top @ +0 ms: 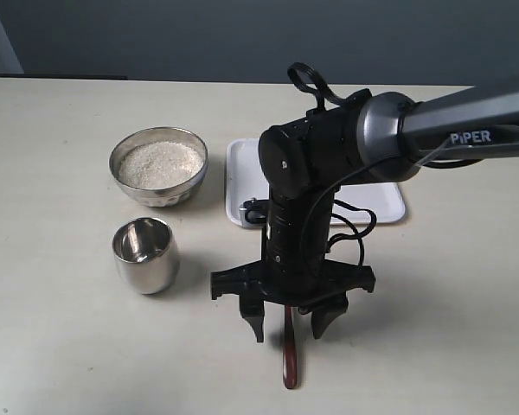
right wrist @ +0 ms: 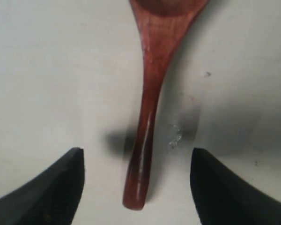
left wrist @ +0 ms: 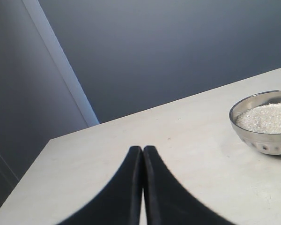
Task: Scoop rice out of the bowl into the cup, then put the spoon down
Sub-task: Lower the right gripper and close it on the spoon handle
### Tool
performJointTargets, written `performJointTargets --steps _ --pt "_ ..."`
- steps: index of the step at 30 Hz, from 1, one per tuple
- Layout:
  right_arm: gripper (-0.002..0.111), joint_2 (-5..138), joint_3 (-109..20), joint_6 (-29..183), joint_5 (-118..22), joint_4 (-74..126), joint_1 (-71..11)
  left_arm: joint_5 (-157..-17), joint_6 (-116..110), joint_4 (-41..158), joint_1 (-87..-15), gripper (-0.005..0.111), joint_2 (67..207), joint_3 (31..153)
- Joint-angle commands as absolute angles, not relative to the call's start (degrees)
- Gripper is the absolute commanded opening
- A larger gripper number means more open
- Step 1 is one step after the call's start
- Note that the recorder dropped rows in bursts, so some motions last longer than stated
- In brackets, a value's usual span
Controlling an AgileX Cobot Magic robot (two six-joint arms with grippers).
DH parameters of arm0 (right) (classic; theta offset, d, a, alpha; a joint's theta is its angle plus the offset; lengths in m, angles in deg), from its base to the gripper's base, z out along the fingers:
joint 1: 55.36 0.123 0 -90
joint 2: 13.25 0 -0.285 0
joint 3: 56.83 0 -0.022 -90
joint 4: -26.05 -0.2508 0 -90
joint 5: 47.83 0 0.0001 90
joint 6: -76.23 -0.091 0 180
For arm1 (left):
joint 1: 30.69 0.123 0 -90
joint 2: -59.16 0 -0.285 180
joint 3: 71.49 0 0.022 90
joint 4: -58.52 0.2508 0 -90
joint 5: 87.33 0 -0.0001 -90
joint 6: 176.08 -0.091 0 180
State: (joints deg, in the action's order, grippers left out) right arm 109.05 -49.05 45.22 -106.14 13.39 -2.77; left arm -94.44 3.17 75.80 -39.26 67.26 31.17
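Observation:
The metal bowl [top: 158, 166] holds a heap of white rice [top: 160, 162] at the left of the table; it also shows in the left wrist view as the bowl [left wrist: 264, 123] with rice [left wrist: 267, 117]. The steel cup [top: 144, 254] stands just in front of the bowl. The dark wooden spoon [top: 289, 350] lies flat on the table. My right gripper [top: 287, 327] hangs open directly over its handle, one finger on each side. In the right wrist view the spoon [right wrist: 147, 108] lies between the spread fingertips [right wrist: 65, 183], untouched. My left gripper [left wrist: 143, 149] is shut on nothing.
A white tray [top: 379, 199] lies behind the right arm, partly hidden by it. A few spilled grains [right wrist: 174, 137] lie beside the spoon handle. The table's far edge meets a dark wall.

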Motion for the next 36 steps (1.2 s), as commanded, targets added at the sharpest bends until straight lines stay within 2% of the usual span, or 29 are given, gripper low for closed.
performJointTargets --steps 1,36 --pt "0.062 109.0 -48.9 45.3 -105.8 13.3 -2.7 -94.3 3.5 75.5 -39.5 0.000 66.9 31.3" --pt "0.062 109.1 -48.9 46.4 -106.5 12.3 -2.7 -94.3 3.5 75.5 -39.5 0.000 66.9 31.3"
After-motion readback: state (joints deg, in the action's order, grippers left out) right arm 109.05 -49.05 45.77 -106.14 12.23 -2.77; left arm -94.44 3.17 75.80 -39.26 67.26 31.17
